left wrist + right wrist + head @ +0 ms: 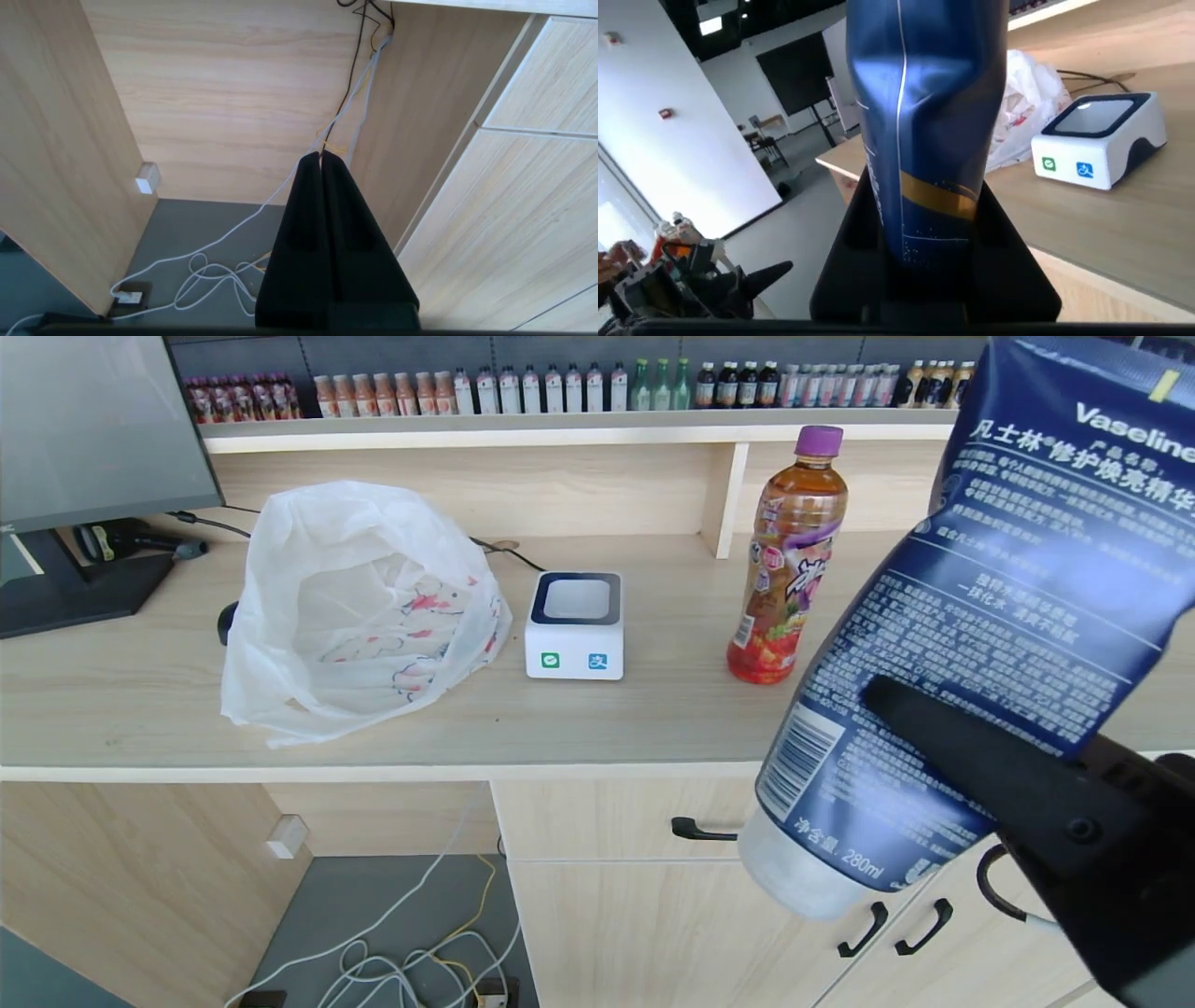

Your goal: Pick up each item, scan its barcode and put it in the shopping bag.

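Checking the right claw (pixel 920 709) first: clenched on a dark blue squeeze tube (pixel 1008 579), held in the air ahead of the tabletop's (pixel 653 719) near edge on the robot's right side, clear of the surface and well apart from the shopping bag (pixel 355 607). Tube tilted, translucent cap (pixel 794 873) lowest and toward the robot's left; back face covered in white print, with a white barcode (pixel 794 756) panel just above the cap. One black finger laid across that printed face; the opposite finger hidden behind the tube. Upper end of the tube cut off by the head view's edge. From the right wrist view, a different face of the same tube: a lengthwise seam, a gold band, body seated between both fingers, with the bag and the white scanner (pixel 574 625) on the tabletop beyond. Bag white, crumpled, mouth open toward the robot, red and blue print on it; contents impossible to make out. Scanner just beside the bag; a tea bottle (pixel 789 560) with a purple cap upright farther to the robot's right, apart from both. Left claw (pixel 322 159) low, below tabletop level, fingers pressed together on nothing, pointing into an open recess (pixel 234 103) of the cabinet, with loose cables (pixel 215 271) on the floor there.
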Available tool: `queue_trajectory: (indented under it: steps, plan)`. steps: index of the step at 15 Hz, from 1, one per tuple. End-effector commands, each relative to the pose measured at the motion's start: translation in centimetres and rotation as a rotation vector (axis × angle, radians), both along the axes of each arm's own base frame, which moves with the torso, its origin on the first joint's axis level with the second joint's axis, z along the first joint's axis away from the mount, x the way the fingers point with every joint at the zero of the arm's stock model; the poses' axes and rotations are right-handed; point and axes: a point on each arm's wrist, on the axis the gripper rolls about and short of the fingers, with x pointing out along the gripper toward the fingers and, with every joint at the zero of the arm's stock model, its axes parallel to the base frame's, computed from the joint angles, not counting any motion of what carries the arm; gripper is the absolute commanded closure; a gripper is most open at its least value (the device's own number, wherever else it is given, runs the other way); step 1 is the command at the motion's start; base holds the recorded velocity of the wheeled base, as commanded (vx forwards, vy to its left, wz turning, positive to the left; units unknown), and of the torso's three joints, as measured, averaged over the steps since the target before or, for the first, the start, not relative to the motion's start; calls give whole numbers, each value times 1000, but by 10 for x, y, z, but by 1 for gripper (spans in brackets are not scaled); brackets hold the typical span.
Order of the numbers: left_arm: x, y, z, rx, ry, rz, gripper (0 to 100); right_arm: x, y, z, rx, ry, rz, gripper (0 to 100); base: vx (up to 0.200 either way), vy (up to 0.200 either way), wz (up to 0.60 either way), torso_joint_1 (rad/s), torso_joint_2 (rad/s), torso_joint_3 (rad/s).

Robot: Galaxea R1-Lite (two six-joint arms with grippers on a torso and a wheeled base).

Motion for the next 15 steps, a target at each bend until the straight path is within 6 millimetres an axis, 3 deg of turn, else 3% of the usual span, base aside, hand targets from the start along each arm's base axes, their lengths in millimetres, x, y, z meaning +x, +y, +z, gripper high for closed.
queue_trajectory:
  steps: [1, 5, 10, 15]
  plan:
    - [0, 0, 0, 0, 0, 0, 100, 18, 5, -2, -64, -5, -89, 100, 0, 0, 0, 0, 0, 0]
    - [0, 0, 0, 0, 0, 0, 100, 48, -2, -5, -186, -24, -414, 100, 0, 0, 0, 0, 0, 0]
    - [0, 0, 0, 1, 0, 0, 100, 66, 3, 0, -255, -56, -637, 100, 0, 0, 0, 0, 0, 0]
    - [0, 0, 0, 0, 0, 0, 100, 70, 5, -1, -270, -65, -683, 100, 0, 40, 0, 0, 1, 0]
